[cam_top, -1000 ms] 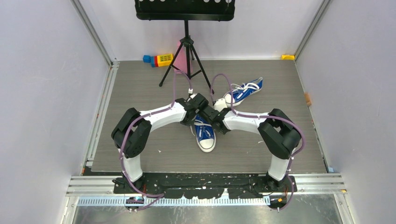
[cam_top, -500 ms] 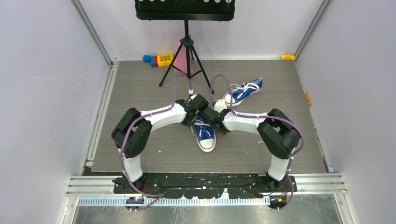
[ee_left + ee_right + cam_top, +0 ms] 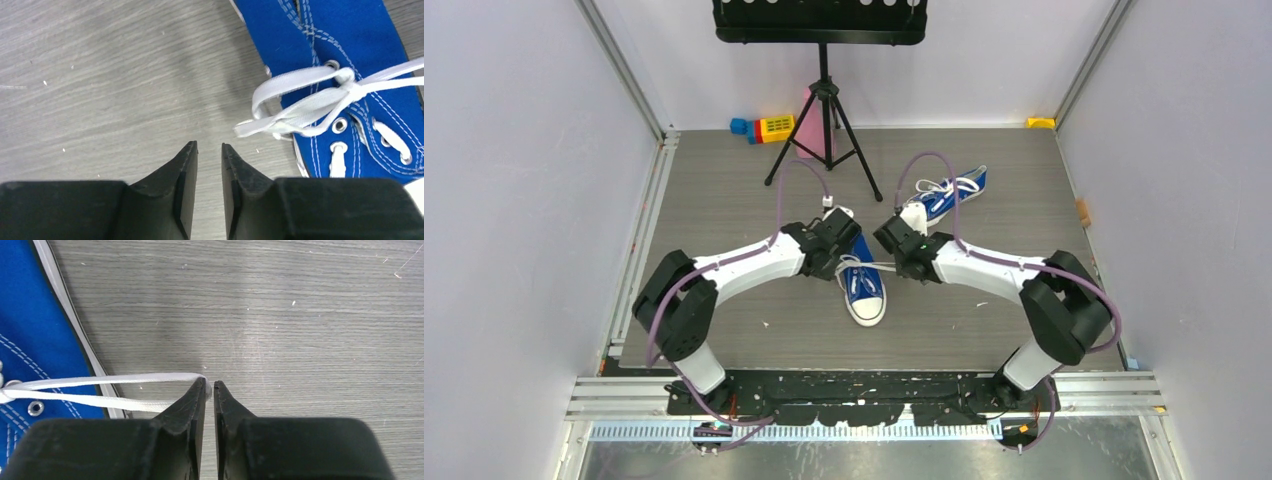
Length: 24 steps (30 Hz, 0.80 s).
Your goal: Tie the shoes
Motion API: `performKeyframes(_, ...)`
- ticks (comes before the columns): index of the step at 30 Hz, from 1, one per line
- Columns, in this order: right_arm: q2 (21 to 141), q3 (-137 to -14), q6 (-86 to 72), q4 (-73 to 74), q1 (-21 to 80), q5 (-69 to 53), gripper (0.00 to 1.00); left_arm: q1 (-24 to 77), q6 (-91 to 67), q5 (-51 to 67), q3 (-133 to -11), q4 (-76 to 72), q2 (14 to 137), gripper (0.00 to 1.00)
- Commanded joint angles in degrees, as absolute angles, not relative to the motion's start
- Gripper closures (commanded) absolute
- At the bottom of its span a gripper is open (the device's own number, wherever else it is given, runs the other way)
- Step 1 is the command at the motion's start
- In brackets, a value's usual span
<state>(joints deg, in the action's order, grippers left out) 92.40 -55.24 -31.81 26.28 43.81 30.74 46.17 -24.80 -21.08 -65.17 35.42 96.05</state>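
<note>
I'm looking down on a grey wood-grain tabletop (image 3: 714, 190) that is sitting between pale lilac walls (image 3: 514, 150), with aluminium rails (image 3: 638, 235) running along its left edge. A black music stand (image 3: 824, 100) is standing at the far side, and coloured toy blocks (image 3: 764, 127) are lying left of it by the far wall.

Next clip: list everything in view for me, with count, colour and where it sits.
shoes: two, blue with white toes; one between the grippers, one farther back on the right
lace loop: one, white, stretched from the near shoe to the right gripper
stand: one, black, far middle
blocks: a few, blue, red and yellow, left of the stand
pink thing: one, behind the stand
yellow thing: one, far right corner
table: one, grey wood
arms: two, white and black
left gripper: slightly open, empty
right gripper: nearly closed at the loop's end
</note>
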Motion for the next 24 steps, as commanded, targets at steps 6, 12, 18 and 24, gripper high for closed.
performKeyframes(6, 80.42, -48.62, -31.92, 15.69, 38.45, 10.69, 0.34, 42.78, -25.31, -10.16, -57.17, 26.61, 80.64, 0.38)
performKeyframes(12, 76.26, -46.78, -33.20, 9.02, 34.52, -5.05, 0.13, 37.70, -25.26, -6.53, -53.29, 24.21, 70.73, 0.14)
performKeyframes(18, 67.64, -44.60, -32.53, 8.13, 29.72, -3.06, 0.12, 31.12, -23.97, -11.92, -44.28, 19.39, 57.66, 0.00)
performKeyframes(24, 58.82, -42.27, -29.30, 8.69, 23.27, 8.07, 0.12, 27.85, -18.31, -26.02, -34.82, 10.99, 47.55, 0.00)
